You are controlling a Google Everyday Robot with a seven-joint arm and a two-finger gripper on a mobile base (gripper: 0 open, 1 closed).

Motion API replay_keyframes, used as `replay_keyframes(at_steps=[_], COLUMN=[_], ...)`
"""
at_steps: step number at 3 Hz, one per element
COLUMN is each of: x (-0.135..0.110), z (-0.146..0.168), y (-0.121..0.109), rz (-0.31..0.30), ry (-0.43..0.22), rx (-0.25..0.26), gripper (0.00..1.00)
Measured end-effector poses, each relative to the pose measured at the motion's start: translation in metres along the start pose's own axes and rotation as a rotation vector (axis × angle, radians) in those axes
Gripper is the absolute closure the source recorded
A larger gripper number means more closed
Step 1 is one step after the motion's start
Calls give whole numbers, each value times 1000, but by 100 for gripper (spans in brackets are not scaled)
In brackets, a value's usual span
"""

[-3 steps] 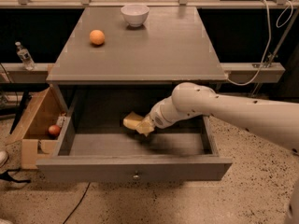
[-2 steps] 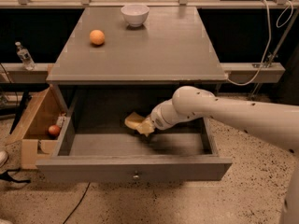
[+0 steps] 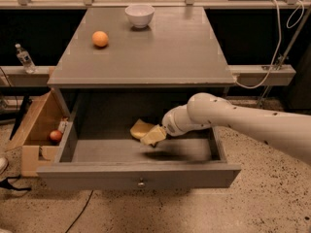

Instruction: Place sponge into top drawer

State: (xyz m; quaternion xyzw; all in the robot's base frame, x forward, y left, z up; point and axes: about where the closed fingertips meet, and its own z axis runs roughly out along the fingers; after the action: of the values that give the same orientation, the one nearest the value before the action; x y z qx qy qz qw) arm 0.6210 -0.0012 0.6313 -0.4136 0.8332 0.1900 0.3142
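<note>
The top drawer (image 3: 138, 176) stands pulled open under the grey table, its round metal knob (image 3: 141, 182) facing front. My gripper (image 3: 156, 134) reaches in from the right, at the end of the white arm (image 3: 233, 120), over the middle of the drawer. It is open at the pale yellow sponge (image 3: 140, 128), which lies tilted on the drawer floor, with a shadow under it.
An orange fruit (image 3: 100, 39) and a white bowl (image 3: 139, 15) sit on the tabletop (image 3: 165, 52). A cardboard box (image 3: 36, 130) holding a small red thing (image 3: 55, 136) stands left of the drawer. A water bottle (image 3: 24, 58) is on the left ledge. Cables hang at the right.
The gripper and the sponge have stayed almost in place inside the drawer, shifting only slightly to the right.
</note>
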Motion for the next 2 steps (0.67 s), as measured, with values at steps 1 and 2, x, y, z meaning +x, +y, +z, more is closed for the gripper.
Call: replay_keyframes(at_steps=[1, 2], x=[4, 11], z=[-35, -84], y=[-1, 0], rz=[29, 74], ry=[-39, -68], rx=[17, 30], gripper=[0, 0])
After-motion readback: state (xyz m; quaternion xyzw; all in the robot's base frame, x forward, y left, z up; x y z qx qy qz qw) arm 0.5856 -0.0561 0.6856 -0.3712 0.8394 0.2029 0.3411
